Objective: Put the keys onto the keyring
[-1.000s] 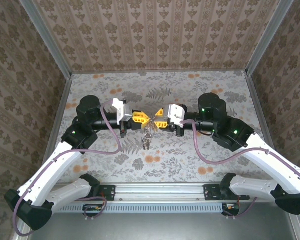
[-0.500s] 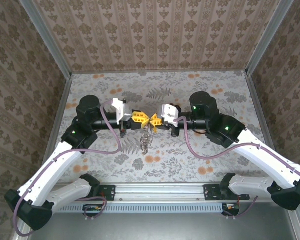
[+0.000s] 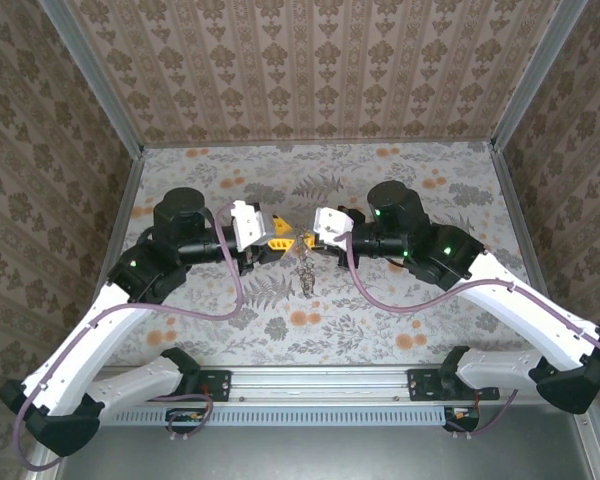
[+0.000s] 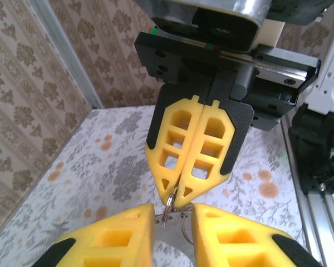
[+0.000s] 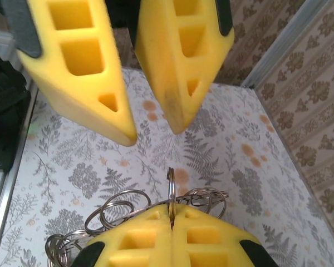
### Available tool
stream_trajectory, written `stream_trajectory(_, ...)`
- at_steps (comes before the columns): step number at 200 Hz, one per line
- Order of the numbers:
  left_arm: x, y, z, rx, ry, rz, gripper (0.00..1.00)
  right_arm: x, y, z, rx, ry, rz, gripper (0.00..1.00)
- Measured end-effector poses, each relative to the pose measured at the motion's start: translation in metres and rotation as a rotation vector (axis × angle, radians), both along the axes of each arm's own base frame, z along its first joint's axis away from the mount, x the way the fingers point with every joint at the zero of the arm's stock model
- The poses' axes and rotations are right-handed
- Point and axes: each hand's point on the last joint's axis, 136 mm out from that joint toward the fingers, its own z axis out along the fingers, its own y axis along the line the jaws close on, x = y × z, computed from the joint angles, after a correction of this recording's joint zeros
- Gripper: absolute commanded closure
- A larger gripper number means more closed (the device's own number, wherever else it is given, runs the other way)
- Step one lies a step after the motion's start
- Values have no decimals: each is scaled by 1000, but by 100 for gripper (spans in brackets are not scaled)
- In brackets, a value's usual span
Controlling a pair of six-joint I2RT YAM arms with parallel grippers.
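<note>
Ok, status: right gripper (image 4: 178, 196) is clamped tight, its yellow fingers pressed flat together with no gap; it pinches one thin wire ring of the keyring (image 5: 156, 203) at the fingertips. From the right wrist camera that ring stands upright and edge-on out of the seam between the two pads; the other wire loops bunch up on either side of it, just over the finger bodies, mostly to the left.

Left gripper (image 5: 153, 132) faces it nose to nose, tips just beside the pinched ring. Its claw is narrowly parted, with a clear gap between the two yellow fingers (image 4: 119, 233); nothing is gripped in that gap as seen from the right wrist. From the left wrist camera a couple of loops sit in the gap at the bottom edge; cannot tell whether they touch the pads.

Overhead: the two grippers meet tip to tip above the middle of the floral table (image 3: 360, 345), with the arms coming in from either side at roughly the same height. The keyring hangs from the meeting point as a short grey metal cluster, a little toward the near edge in that view; cannot tell whether its lower end reaches the table. The keys are too small to make out in that cluster from overhead. Patterned walls (image 3: 310, 70) close in the back and both sides.
</note>
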Motion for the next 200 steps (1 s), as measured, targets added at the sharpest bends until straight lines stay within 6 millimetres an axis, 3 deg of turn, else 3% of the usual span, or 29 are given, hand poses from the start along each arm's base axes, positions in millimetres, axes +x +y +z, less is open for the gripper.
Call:
stream_trajectory(66, 18, -13, -34, 108, 62, 35, 74, 0, 2, -16, -74, 7, -5, 100)
stream_trajectory(105, 18, -14, -35, 110, 62, 32, 77, 0, 2, -15, -78, -1, -3, 100)
stream_trajectory(111, 18, -14, -35, 111, 62, 32, 83, 0, 2, -15, -78, -2, -2, 100)
stream_trajectory(120, 18, -14, -35, 112, 65, 32, 100, 0, 2, -15, -79, -4, -2, 100)
stream_trajectory(162, 13, -14, -36, 115, 64, 6, 100, 1, 1, -15, -85, -8, -9, 100)
stream_trajectory(183, 10, -13, -34, 97, 67, -9, 100, 0, 1, -13, -77, -10, -2, 89)
stream_trajectory(200, 7, -11, -28, 51, 78, -28, 100, -3, 3, -8, -59, -17, 13, 86)
